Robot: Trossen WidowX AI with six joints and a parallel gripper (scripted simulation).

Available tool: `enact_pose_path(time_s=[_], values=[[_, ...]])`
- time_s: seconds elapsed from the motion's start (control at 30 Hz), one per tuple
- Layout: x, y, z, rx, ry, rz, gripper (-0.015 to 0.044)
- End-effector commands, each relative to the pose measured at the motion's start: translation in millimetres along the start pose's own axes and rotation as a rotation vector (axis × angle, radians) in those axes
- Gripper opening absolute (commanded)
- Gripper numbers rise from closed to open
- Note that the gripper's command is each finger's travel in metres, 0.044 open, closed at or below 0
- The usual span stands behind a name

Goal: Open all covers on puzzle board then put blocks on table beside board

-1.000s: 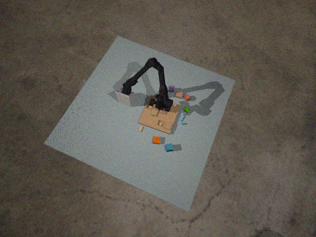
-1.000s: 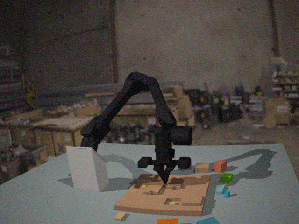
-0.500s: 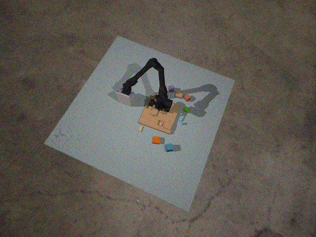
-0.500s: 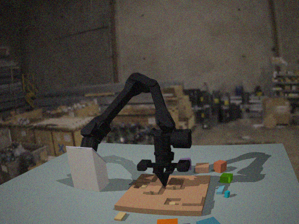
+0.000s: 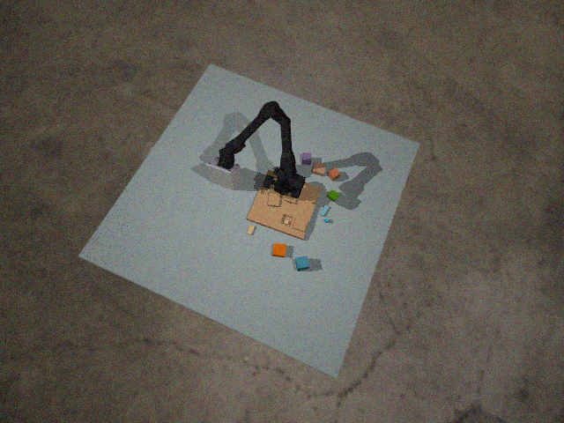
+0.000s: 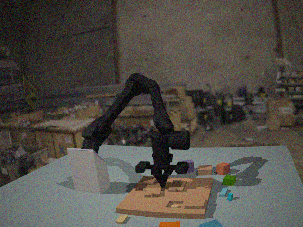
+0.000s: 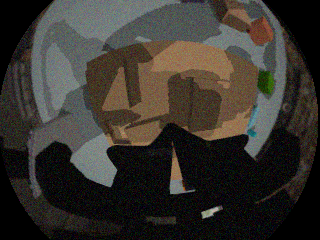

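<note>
The wooden puzzle board (image 5: 259,216) (image 6: 137,207) (image 7: 195,49) lies flat. My gripper (image 6: 163,187) (image 7: 170,126) is shut and empty, its tips low over the board by the right edge of a square wooden cover (image 6: 153,189). Another wooden cover (image 6: 175,187) lies to its right, partly in shadow. A small tan block (image 5: 286,221) (image 6: 174,205) sits in the uncovered front well. The back-left well is shaded, its contents unclear. In the top view the hand hides the fingertips and the back of the board.
Around the board lie a cream piece (image 5: 250,229) (image 6: 121,219), orange block (image 5: 278,249), blue block (image 5: 301,263), light blue piece (image 6: 223,192), small cyan piece (image 6: 229,196), green block (image 6: 229,180), red-orange block (image 6: 222,169), brown block (image 6: 204,170) and purple block (image 5: 306,158). A white wedge (image 6: 85,170) stands left.
</note>
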State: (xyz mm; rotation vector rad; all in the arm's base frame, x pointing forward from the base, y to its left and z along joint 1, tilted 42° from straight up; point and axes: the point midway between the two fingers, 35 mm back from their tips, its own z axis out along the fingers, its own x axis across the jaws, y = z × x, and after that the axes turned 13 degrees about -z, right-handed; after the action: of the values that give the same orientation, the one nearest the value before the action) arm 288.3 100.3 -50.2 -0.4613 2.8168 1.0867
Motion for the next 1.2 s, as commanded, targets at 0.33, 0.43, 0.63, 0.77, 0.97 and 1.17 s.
enact_pose_path(time_s=[0.33, 0.43, 0.63, 0.77, 0.97, 1.17], values=[[17, 5, 1, -0.004, 0.003, 0.008, 0.0], [21, 6, 1, -0.004, 0.003, 0.008, 0.0], [26, 7, 1, -0.004, 0.004, 0.008, 0.0], [30, 7, 1, -0.004, 0.004, 0.008, 0.0], [38, 7, 1, -0.004, 0.004, 0.009, 0.0], [45, 8, 1, -0.004, 0.005, 0.009, 0.0]])
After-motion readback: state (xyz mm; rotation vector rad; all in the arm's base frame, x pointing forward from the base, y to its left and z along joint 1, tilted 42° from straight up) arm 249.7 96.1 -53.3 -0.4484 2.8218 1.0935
